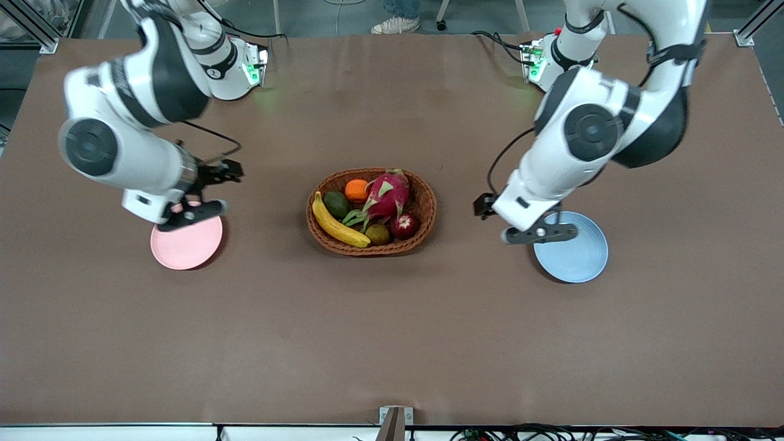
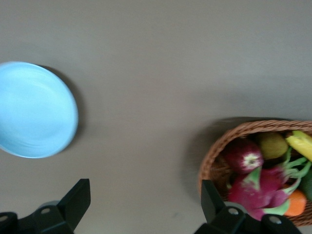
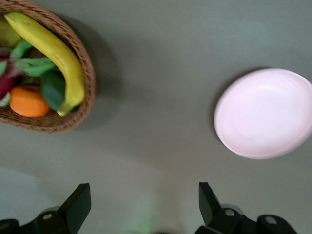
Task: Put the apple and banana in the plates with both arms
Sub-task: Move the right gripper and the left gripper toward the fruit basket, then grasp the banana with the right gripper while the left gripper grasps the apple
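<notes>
The yellow banana and the dark red apple lie in the wicker basket at mid table. The pink plate lies toward the right arm's end and the blue plate toward the left arm's end. My right gripper hangs open and empty over the pink plate's rim. My left gripper hangs open and empty over the blue plate's rim. The left wrist view shows the left gripper, the blue plate, the apple and the banana's tip. The right wrist view shows the right gripper, the banana and the pink plate.
The basket also holds a pink dragon fruit, an orange fruit, a dark green fruit and a brownish fruit. Brown tabletop lies between the basket and each plate.
</notes>
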`<move>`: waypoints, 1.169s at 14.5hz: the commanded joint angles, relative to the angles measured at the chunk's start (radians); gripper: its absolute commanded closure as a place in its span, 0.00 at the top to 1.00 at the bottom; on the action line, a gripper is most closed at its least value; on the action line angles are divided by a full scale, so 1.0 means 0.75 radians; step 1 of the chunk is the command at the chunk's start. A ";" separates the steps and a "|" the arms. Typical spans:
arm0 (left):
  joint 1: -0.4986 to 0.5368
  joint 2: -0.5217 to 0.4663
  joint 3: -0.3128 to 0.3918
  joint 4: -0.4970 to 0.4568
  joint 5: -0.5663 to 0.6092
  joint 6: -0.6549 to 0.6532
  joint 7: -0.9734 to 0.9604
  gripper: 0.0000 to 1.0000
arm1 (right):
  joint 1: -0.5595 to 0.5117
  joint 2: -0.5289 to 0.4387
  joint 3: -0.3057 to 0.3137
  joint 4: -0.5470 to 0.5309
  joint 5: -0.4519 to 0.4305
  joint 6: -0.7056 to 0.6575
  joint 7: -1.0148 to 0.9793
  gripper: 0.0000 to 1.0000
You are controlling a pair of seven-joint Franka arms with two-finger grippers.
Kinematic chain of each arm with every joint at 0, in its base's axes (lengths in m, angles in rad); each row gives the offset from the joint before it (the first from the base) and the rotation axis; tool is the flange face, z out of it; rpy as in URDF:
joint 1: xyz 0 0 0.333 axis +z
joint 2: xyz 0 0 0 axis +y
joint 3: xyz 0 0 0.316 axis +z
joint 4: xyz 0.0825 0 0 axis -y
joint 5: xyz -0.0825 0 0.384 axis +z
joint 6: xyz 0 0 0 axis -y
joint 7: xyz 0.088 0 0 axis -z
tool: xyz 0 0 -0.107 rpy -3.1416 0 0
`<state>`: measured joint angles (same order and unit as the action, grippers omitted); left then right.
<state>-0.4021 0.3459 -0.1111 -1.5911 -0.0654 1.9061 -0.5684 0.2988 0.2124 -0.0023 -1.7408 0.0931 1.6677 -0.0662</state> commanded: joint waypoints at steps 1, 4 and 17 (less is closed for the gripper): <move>-0.041 0.093 0.005 0.041 -0.054 0.052 -0.083 1.00 | 0.066 0.077 -0.015 0.012 0.033 0.095 0.010 0.91; -0.084 0.164 0.005 0.041 -0.082 0.144 -0.144 1.00 | 0.162 0.134 -0.015 0.008 0.033 0.167 0.137 0.85; -0.270 0.514 0.005 0.242 -0.085 0.351 -0.465 1.00 | 0.338 0.283 -0.015 -0.106 0.035 0.427 0.475 0.76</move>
<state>-0.5836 0.7153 -0.1139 -1.4373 -0.1131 2.1679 -0.8686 0.5356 0.4356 -0.0037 -1.7581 0.1112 1.9381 0.2717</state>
